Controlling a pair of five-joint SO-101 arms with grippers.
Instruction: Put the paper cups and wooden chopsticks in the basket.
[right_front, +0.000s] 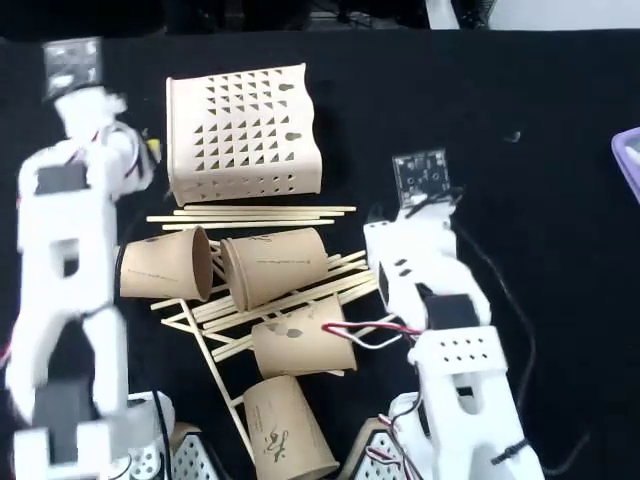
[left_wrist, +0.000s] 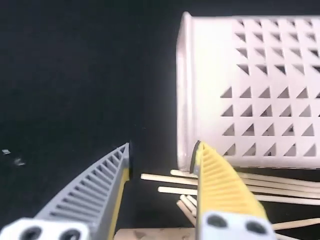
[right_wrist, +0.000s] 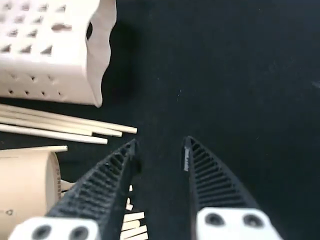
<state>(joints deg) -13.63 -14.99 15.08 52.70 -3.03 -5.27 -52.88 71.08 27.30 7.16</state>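
The white perforated basket (right_front: 245, 135) lies on its side at the back of the black table. A row of wooden chopsticks (right_front: 250, 213) runs along its near side, and more chopsticks (right_front: 270, 305) lie crossed under several brown paper cups tipped on their sides, such as one (right_front: 165, 265) on the left and one (right_front: 275, 265) beside it. My left gripper (left_wrist: 161, 147) is open and holds nothing, close to the basket's (left_wrist: 250, 85) left end, above chopstick ends (left_wrist: 225, 182). My right gripper (right_wrist: 160, 143) is open over bare table, just right of the chopstick tips (right_wrist: 60, 125) and the basket's mouth (right_wrist: 100, 45).
The left arm (right_front: 65, 250) stands along the table's left side and the right arm (right_front: 430, 290) right of the cup pile. One cup (right_front: 285, 425) lies near the front edge between the arm bases. A purple object (right_front: 628, 155) shows at the far right edge.
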